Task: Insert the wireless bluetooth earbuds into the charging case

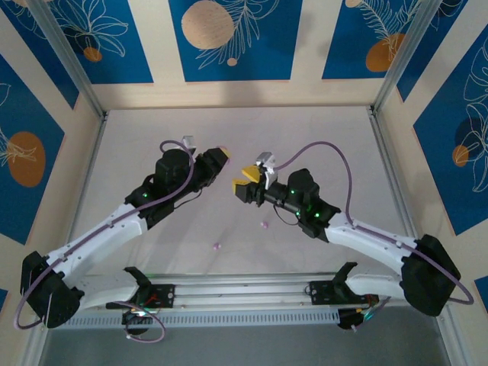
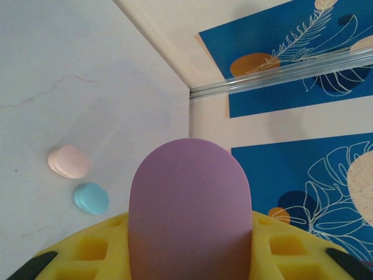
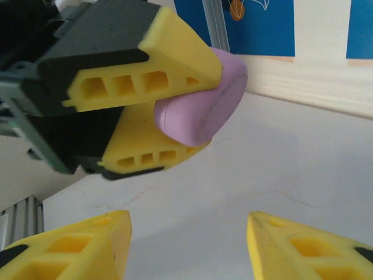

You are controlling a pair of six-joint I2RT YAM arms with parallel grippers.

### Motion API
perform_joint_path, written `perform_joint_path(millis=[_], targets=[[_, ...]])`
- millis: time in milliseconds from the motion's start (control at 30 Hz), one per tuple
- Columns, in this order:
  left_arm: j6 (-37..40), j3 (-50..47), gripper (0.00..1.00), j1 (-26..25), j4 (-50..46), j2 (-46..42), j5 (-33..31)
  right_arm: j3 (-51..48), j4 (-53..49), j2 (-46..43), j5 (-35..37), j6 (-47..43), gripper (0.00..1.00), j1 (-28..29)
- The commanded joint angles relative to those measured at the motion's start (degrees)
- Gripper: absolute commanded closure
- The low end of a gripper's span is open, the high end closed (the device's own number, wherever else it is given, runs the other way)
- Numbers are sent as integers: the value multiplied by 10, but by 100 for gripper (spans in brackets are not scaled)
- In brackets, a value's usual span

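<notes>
The top view showed two tiny purplish earbuds (image 1: 216,245) on the pale table (image 1: 328,145), one at lower centre and the other earbud (image 1: 264,225) up and right of it, both below and apart from the grippers. The left gripper (image 3: 211,108) pinched one purple case (image 3: 195,119). The right gripper (image 3: 186,233) stood spread and empty. The left wrist view added one small flat pink piece (image 2: 69,161) and one small flat blue piece (image 2: 91,198) at its left.

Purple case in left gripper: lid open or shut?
Shut: purple case shows only a thin seam, no gap, clamped in the left gripper.
</notes>
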Motion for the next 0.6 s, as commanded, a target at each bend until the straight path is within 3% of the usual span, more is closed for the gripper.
perform_joint_path(millis=[0, 567], targets=[[-36, 8, 75, -11, 25, 3, 10, 20, 110, 18, 8, -14, 46, 2], [-53, 6, 75, -17, 49, 13, 25, 64, 192, 112, -20, 60, 55, -13]])
